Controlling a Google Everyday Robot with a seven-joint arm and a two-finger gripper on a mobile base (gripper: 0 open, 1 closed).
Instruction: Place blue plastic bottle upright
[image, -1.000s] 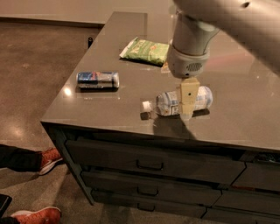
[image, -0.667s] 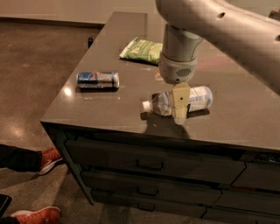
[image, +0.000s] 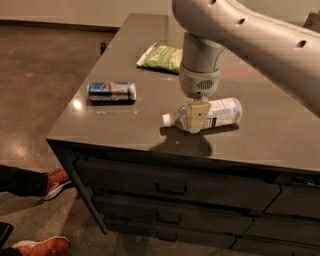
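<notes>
The blue plastic bottle (image: 220, 113) lies on its side on the grey counter (image: 130, 130), white cap pointing left toward the front edge. It is clear with a white label and a dark patch. My gripper (image: 197, 119) hangs straight down from the arm over the bottle's neck end, its cream finger (image: 198, 114) in front of the bottle and covering part of it.
A blue-and-silver drink can (image: 111, 91) lies on its side to the left. A green snack bag (image: 161, 56) lies further back. Drawers (image: 170, 187) run below the counter's front edge. A person's orange shoes (image: 55, 182) are on the floor at lower left.
The arm has moved left and lower over the bottle's neck end. The bottle and can lie where they were.
</notes>
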